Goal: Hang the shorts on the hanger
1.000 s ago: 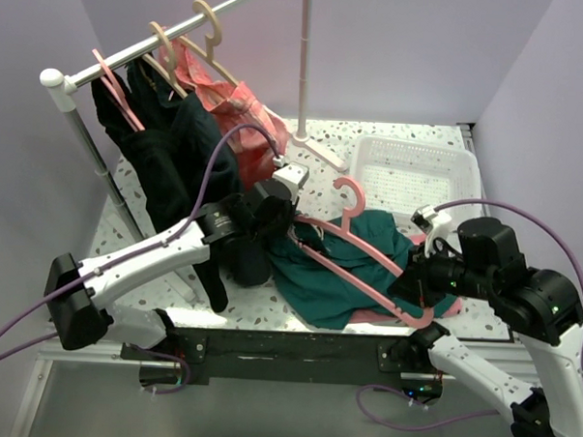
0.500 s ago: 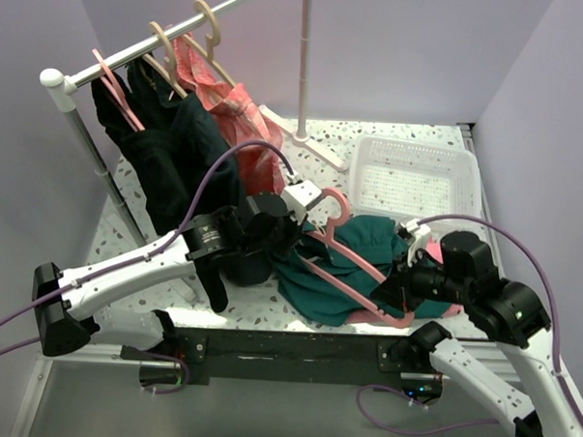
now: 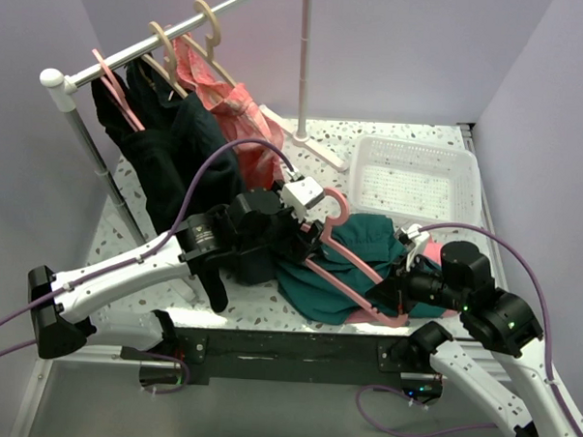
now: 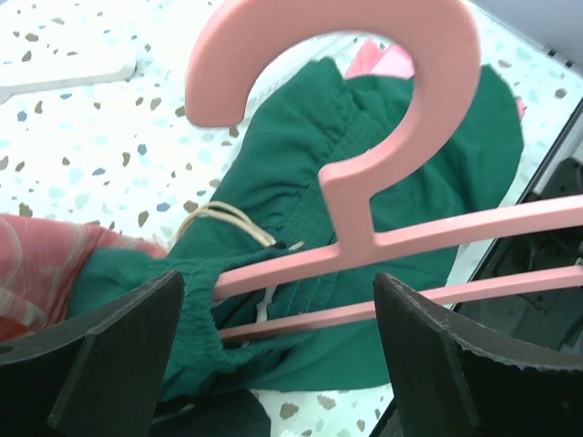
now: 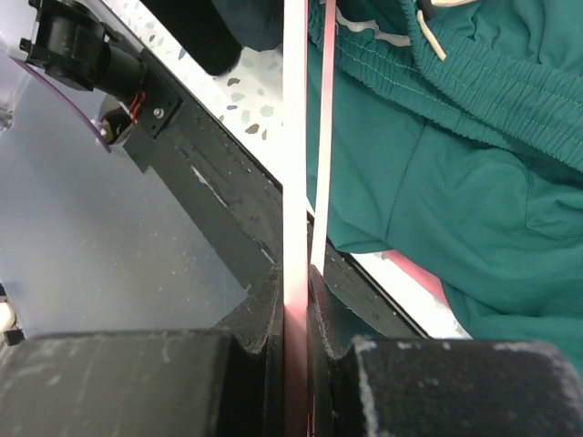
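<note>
dark garments (image 3: 173, 160) on the rail (image 3: 154, 40) walling off the left of the table (image 3: 392, 129), rack pole (image 3: 303, 64) upright at rear centre, white basket (image 3: 419, 176) filling the rear right, hanger (image 4: 351, 205) slanting over the shorts (image 3: 368, 236) across the middle, bare strip of tabletop behind the basket

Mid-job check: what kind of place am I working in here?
Probably a lab test cell staged as a laundry corner: plain lilac walls, a clothes rail with hung garments, and a white basket on a speckled table.

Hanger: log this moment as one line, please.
left claw: open, straddling hanger below hook | right claw: shut on hanger bar | shorts: waistband over one end of hanger, rest below, partly hung
</note>
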